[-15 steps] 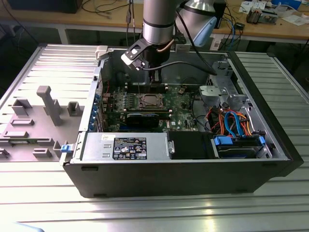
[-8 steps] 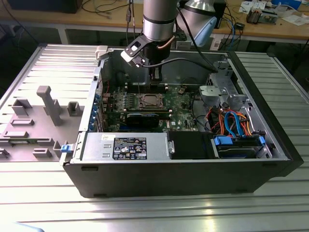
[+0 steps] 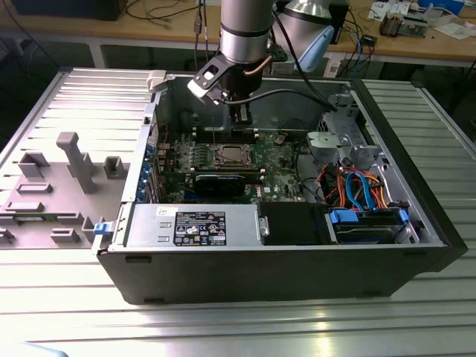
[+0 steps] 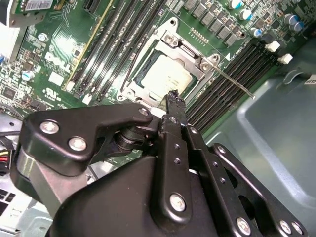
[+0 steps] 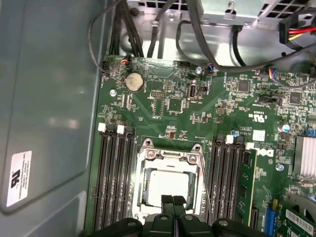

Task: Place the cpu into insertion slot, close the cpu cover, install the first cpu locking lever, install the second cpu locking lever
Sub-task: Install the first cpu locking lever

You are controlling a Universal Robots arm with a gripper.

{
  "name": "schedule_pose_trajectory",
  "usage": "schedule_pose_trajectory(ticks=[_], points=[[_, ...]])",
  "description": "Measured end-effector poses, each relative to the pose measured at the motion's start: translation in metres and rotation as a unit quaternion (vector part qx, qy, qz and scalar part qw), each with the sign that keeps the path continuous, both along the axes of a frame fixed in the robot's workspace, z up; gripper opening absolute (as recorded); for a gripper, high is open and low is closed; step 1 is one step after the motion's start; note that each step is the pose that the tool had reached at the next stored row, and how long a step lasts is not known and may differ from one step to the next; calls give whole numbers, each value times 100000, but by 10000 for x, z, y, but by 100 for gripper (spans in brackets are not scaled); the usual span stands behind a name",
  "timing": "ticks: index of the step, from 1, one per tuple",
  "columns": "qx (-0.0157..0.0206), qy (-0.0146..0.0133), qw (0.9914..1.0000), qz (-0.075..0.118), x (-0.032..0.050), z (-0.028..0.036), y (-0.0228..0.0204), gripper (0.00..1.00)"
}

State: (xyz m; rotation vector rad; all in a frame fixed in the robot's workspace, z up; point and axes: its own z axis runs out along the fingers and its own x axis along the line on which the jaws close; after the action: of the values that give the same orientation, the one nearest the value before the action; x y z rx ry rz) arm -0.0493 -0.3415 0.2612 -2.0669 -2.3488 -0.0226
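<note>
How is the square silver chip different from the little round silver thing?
The cpu is square and bigger; the round cell is a small circle. The cpu sits framed by the cpu cover; the round cell sits near the green board's corner. Both are flat and silvery.

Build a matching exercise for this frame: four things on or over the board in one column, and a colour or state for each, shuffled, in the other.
Things:
1. cpu
2. cpu cover
3. gripper
4. coin cell

Descriptions:
A. black, fingertips together
B. round silver disc on the green board
C. pale square showing through a window cut-out
D. silver frame lying flat around the chip

Pairs: 1-C, 2-D, 3-A, 4-B.
</note>
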Motion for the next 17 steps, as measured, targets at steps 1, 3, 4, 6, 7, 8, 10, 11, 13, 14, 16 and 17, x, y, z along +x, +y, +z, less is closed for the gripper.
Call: schedule_pose_trajectory(ticks=[1,3,4,6,7,8,10,11,13,14,16,17], points=[[-1,0,99998,603,0,0,0,11],[0,0,99992,1288,0,0,0,11],[1,1,99985,1741,0,0,0,11],[1,-1,99962,2746,0,0,0,11],[4,-1,99933,3666,0,0,0,11],[1,1,99899,4500,0,0,0,11],[1,1,99732,7310,0,0,0,11],[1,1,99651,8352,0,0,0,11],[2,-1,99158,12953,0,0,0,11],[1,-2,99008,14052,0,0,0,11],[-1,-2,98798,15458,0,0,0,11],[1,-3,98667,16271,0,-1,0,11]])
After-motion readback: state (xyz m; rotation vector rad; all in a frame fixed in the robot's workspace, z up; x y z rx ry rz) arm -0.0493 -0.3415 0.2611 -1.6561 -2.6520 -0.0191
